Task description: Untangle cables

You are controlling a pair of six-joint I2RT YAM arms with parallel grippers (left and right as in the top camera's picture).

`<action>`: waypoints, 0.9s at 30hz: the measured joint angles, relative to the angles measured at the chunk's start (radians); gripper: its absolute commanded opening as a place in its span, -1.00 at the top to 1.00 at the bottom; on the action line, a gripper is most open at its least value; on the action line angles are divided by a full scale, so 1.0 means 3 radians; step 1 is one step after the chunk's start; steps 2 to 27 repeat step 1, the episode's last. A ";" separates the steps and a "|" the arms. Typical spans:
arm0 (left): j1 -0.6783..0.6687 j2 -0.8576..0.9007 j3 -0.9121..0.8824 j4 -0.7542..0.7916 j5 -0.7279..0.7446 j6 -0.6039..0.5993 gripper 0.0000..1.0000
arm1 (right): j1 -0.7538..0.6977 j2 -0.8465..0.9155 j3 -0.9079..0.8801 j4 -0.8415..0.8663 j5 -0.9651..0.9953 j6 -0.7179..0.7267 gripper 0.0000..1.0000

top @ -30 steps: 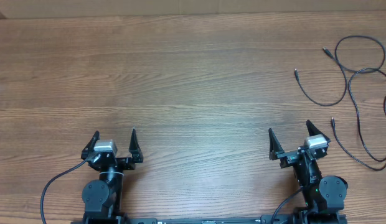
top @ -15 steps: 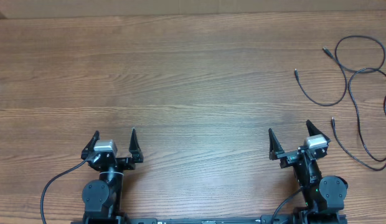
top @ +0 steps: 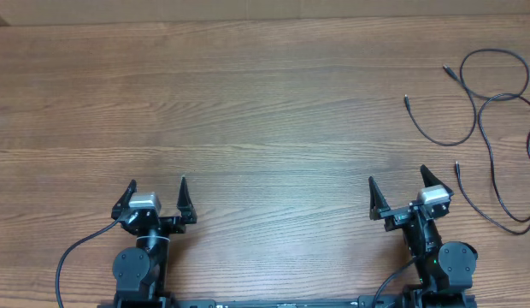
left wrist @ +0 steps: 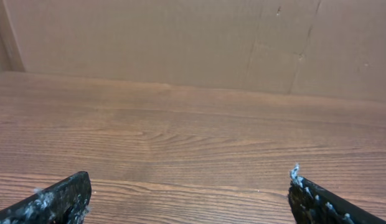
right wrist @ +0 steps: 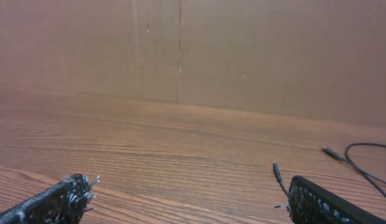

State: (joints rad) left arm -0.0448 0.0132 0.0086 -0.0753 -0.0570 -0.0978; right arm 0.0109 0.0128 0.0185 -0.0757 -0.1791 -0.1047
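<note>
Starting at the left of the overhead view, the left gripper [top: 157, 181] sits low, near the front edge of the wooden table [top: 265, 103]. Its two dark fingers are spread wide with nothing between them. Its wrist camera agrees: one fingertip shows in each bottom corner with bare wood grain in the gap. A brown cardboard wall [left wrist: 180, 37] stands along the table's far edge. A thick black wire [top: 77, 252] curves out to the left from that arm's base (it belongs to the arm, not to the job).

Further right, the right gripper [top: 397, 175] also rests near the front edge, turned a little toward the left side. Its jaws are fully apart and it holds nothing.

The cables [top: 491, 52] lie at the far right of the table, well apart from the left gripper and near the right one, beyond it and to its right. One thin cord sags in a shallow U from a small plug. Another makes a loop near the far right and snakes down toward the front right corner, and parts run out of frame. The cords cross in a place or two, but I cannot tell from here whether they are knotted. One plug end lies near the right gripper's outer fingertip without touching it. In the right wrist view, a small plug lies on the wood just above the right-hand finger. A second plug with its cord lies further back, toward the right edge.
</note>
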 measured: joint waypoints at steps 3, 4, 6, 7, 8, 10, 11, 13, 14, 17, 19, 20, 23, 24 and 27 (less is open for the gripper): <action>0.0000 0.0000 0.0000 0.0000 0.0000 0.0000 -0.99 | 0.0000 0.0000 0.0000 0.0001 0.0001 0.0000 -1.00; 0.0000 0.0000 0.0000 0.0000 0.0000 0.0000 -0.99 | 0.0000 0.0000 0.0000 0.0001 0.0001 0.0000 -1.00; 0.0000 0.0000 0.0000 0.0000 0.0000 0.0000 -0.99 | 0.0000 0.0000 0.0000 0.0001 0.0001 0.0000 -1.00; 0.0000 0.0000 0.0000 0.0000 0.0000 0.0000 -0.99 | 0.0000 0.0000 0.0000 0.0001 0.0001 0.0000 -1.00; 0.0000 0.0000 0.0000 0.0000 0.0000 0.0000 -0.99 | 0.0000 0.0000 0.0000 0.0001 0.0001 0.0000 -1.00; 0.0000 0.0000 0.0000 0.0000 0.0000 0.0000 -0.99 | 0.0000 0.0000 0.0000 0.0001 0.0001 0.0000 -1.00; 0.0000 0.0000 0.0000 0.0000 0.0000 0.0000 -0.99 | 0.0000 0.0000 0.0000 0.0001 0.0001 0.0000 -1.00; 0.0000 0.0000 0.0000 0.0000 0.0000 0.0000 -0.99 | 0.0000 0.0000 0.0000 0.0001 0.0001 0.0000 -1.00; 0.0000 0.0000 0.0000 0.0000 0.0000 0.0000 -0.99 | 0.0000 0.0000 0.0000 0.0001 0.0001 0.0000 -1.00; 0.0000 0.0000 0.0000 0.0000 0.0000 0.0000 -0.99 | 0.0000 0.0000 0.0000 0.0001 0.0001 0.0000 -1.00; 0.0000 0.0000 0.0000 0.0000 0.0000 0.0000 -0.99 | 0.0000 0.0000 0.0000 0.0001 0.0001 0.0000 -1.00; 0.0000 0.0000 0.0000 0.0000 0.0000 0.0000 -0.99 | 0.0000 0.0000 0.0000 0.0001 0.0001 0.0000 -1.00; 0.0000 0.0000 0.0000 0.0000 0.0000 0.0000 -0.99 | 0.0000 0.0000 0.0000 0.0001 0.0001 0.0000 -1.00; 0.0000 0.0000 0.0000 0.0000 0.0000 0.0000 -0.99 | 0.0000 0.0000 0.0000 0.0001 0.0001 0.0000 -1.00; 0.0000 0.0000 0.0000 0.0000 0.0000 0.0000 -0.99 | 0.0000 0.0000 0.0000 0.0001 0.0001 0.0000 -1.00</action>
